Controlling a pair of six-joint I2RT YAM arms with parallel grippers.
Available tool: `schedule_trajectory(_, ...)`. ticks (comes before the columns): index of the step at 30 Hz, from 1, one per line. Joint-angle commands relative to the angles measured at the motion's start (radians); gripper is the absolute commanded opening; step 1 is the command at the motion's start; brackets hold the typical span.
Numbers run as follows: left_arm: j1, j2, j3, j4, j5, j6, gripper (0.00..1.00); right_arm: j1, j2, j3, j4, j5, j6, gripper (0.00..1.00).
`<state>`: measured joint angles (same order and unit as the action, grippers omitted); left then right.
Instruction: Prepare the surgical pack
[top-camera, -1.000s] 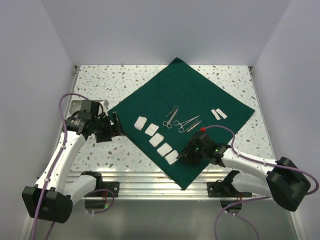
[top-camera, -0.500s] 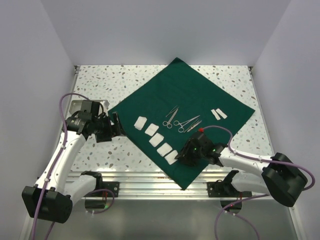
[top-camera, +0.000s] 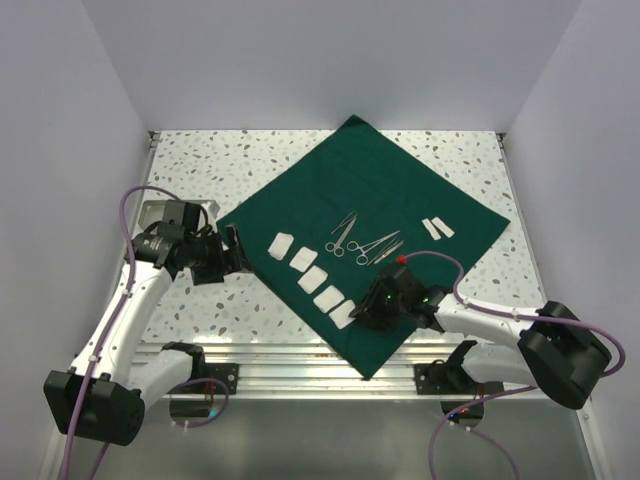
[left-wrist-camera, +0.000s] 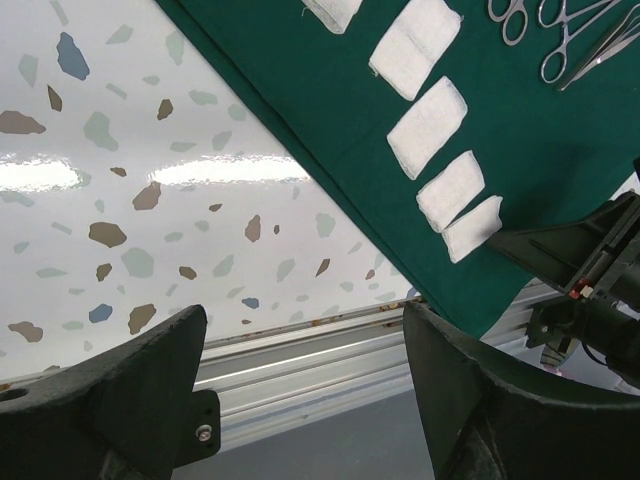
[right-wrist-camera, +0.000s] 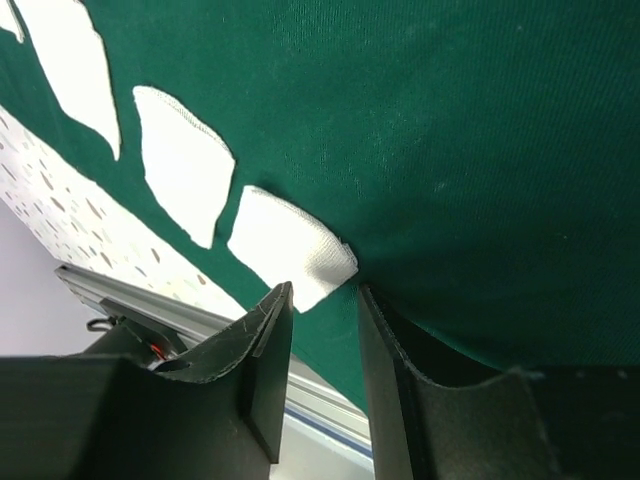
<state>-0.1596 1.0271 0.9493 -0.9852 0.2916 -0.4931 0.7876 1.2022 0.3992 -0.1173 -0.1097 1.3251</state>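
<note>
The dark green drape lies flat as a diamond on the speckled table. On it are a diagonal row of white gauze squares, two more gauze pieces and silver scissor-like instruments. My right gripper is low over the drape's near corner. Its narrowly parted jaws sit at the corner of the nearest gauze square, and nothing is clamped between the right gripper's fingers. My left gripper hovers off the drape's left edge. In its wrist view the left gripper is wide open and empty.
The aluminium rail runs along the table's near edge, just below the drape's near tip. White walls enclose the table on three sides. A metal plate lies behind the left arm. The right arm's body shows in the left wrist view.
The right gripper has crept slightly left towards the nearest gauze square and its jaws have narrowed a little. The left arm has not moved.
</note>
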Motion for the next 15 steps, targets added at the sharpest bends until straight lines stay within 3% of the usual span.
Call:
schedule_trajectory(1, -0.006, 0.005, 0.0, 0.025, 0.004, 0.021, 0.83, 0.006, -0.012, 0.007, -0.016, 0.065, 0.016, 0.36)
schedule_trajectory(15, -0.006, -0.001, 0.005, 0.019, 0.0, 0.027, 0.83, 0.004, 0.033, 0.055, -0.033, 0.084, -0.027, 0.34)
